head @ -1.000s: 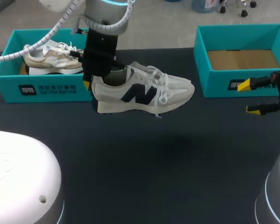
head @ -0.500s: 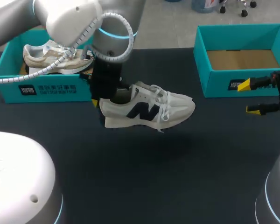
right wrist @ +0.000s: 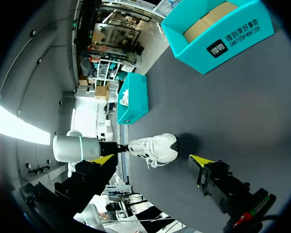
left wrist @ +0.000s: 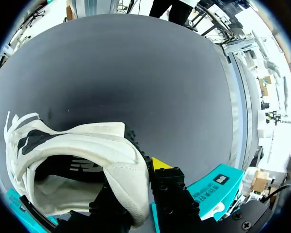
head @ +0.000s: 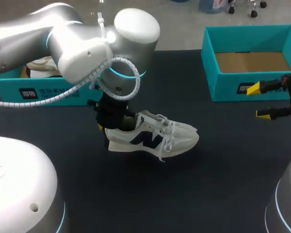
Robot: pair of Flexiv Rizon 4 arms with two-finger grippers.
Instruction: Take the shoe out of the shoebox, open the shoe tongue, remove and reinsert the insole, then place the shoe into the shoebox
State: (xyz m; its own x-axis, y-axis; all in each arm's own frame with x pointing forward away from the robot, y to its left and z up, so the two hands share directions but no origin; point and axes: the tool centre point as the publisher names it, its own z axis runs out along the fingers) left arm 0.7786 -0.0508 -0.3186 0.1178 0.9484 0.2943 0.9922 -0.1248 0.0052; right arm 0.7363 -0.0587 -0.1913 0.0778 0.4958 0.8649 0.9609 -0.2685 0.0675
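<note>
My left gripper [head: 108,127] pinches the white shoe [head: 157,138] by its heel collar, one finger inside, one outside. The shoe is mid-table [head: 184,194], toe toward the right shoebox [head: 233,88]; whether the sole touches down, I can't tell. My right gripper [head: 260,102] hangs spread wide beside that box.

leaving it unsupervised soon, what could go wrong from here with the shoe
1. The left pincer grips the shoe only by its heel wall, so it could pivot or slip.
2. A loose lace hangs beside the sole and may get trapped under it.
3. The right pincer sits open, far off, so nothing steadies the toe.
</note>
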